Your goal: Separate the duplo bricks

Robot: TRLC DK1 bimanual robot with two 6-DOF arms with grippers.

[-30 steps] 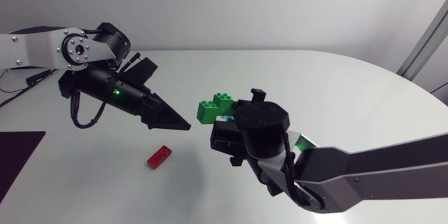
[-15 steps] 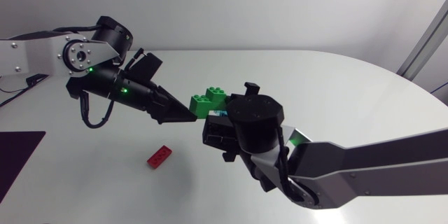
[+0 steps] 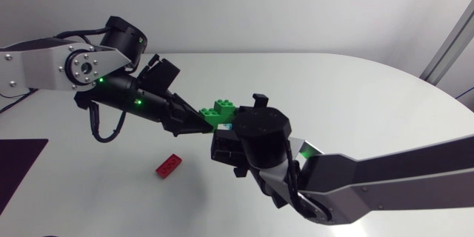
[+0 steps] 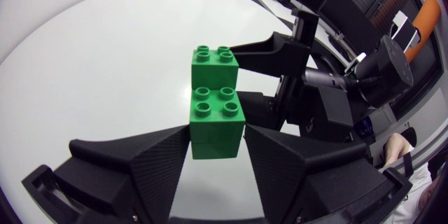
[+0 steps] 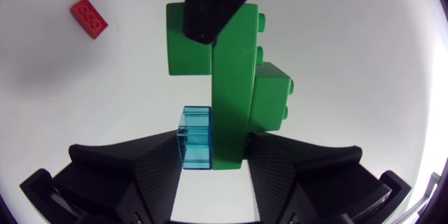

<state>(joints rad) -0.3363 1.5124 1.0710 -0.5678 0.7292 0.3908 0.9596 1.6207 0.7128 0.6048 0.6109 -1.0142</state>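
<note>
right now a stack of green plastic duplo bricks point(image 3: 221, 111) is held over the middle of the round white table point(image 3: 355, 96), caught between both arms. the right gripper point(image 5: 212, 148), on the arm coming in from the right and near side, is closed on the stack's right end. one broad black finger presses a small translucent blue duplo brick point(image 5: 197, 138) stuck to the green stack's side, and the other finger presses the green brick opposite, so the claw stands only as wide as those two pieces together. the left gripper point(image 4: 217, 147) comes in from the left with its wedge fingers narrowed around the stack's left end. in the left wrist view each finger lies against one side of the green block closest to the camera, with no gap that i can make out. the studs of the green bricks face that camera. on the table, left of and nearer than the held stack and well apart from it, a small red rectangular duplo brick point(image 3: 169, 164) lies flat with its studs up.
</note>
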